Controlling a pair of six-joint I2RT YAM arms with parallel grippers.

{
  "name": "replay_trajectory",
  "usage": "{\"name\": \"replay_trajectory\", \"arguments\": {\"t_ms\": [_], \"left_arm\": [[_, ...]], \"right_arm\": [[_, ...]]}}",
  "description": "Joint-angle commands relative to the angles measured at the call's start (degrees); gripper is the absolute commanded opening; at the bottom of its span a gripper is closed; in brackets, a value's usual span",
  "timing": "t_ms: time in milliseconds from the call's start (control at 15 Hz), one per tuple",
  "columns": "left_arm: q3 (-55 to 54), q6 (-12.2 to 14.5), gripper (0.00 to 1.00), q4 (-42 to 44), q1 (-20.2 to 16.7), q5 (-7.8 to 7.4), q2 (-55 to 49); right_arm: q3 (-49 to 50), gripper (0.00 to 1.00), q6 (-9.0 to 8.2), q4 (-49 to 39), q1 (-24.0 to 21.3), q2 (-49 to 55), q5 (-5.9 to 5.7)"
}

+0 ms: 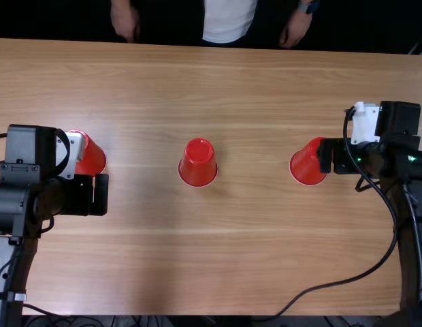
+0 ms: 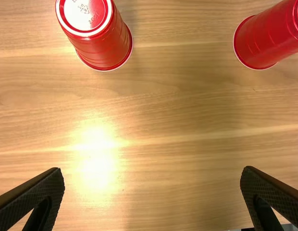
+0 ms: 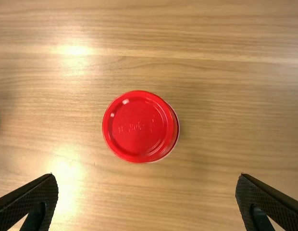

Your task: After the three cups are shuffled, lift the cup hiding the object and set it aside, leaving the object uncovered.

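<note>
Three red cups stand upside down in a row on the wooden table: the left cup (image 1: pixel 90 157), the middle cup (image 1: pixel 198 162) and the right cup (image 1: pixel 307 163). My right gripper (image 1: pixel 326 156) hangs open directly above the right cup (image 3: pixel 140 126), whose flat base lies below its spread fingers (image 3: pixel 29 202). My left gripper (image 1: pixel 99 194) is open and holds nothing, on the near side of the left cup (image 2: pixel 93 33). The left wrist view has the middle cup (image 2: pixel 269 33) off to one side. Whatever a cup covers is hidden.
Bare wood (image 1: pixel 143 231) stretches between the cups and toward the near edge. The right arm's black cable (image 1: pixel 374 259) loops over the table at the right. The table's far edge (image 1: pixel 211 45) runs behind the cups.
</note>
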State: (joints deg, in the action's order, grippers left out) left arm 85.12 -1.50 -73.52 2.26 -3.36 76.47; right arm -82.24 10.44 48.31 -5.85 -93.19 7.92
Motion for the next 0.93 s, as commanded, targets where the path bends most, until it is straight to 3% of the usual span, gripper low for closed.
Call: {"name": "replay_trajectory", "arguments": {"t_ms": [0, 800, 867], "left_arm": [[2.3, 0.2, 1.0, -0.1, 0.5, -0.02, 0.3], [2.2, 0.2, 1.0, -0.1, 0.4, -0.02, 1.1], [2.2, 0.2, 1.0, -0.1, 0.4, -0.02, 1.1]], "right_arm": [[-1.7, 1.0, 0.53, -0.4, 1.0, -2.3, 0.51], [-1.8, 1.0, 0.64, -7.2, 3.6, -14.2, 0.09], [-1.8, 0.92, 0.64, -7.2, 3.7, -14.7, -0.01]]}}
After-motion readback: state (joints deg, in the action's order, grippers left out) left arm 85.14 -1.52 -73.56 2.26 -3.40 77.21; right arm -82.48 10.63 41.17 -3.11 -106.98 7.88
